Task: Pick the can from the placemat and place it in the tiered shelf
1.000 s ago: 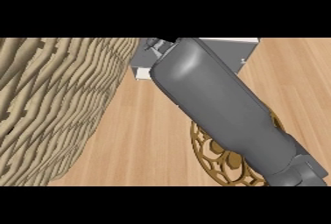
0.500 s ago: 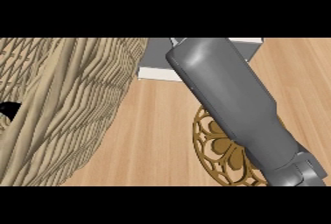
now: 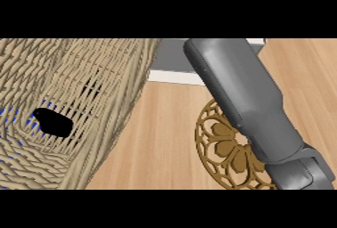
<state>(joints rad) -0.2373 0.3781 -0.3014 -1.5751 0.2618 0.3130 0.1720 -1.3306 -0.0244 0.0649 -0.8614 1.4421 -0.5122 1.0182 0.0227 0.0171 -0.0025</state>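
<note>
Filling more of view than before: wicker shelf (image 3: 72, 111); forearm (image 3: 244, 102) shifted right; hands unseen.

No text, label, brand, number or sign can be read anywhere in the head view.

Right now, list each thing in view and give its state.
Woven wicker surface: fills the view's left, close to the camera, with a dark hole in it.
Gold openwork placemat: flat on the counter, partly hidden by the forearm.
Grey forearm: stretched up across the placemat; its hand is hidden.
Can: not visible.
</note>
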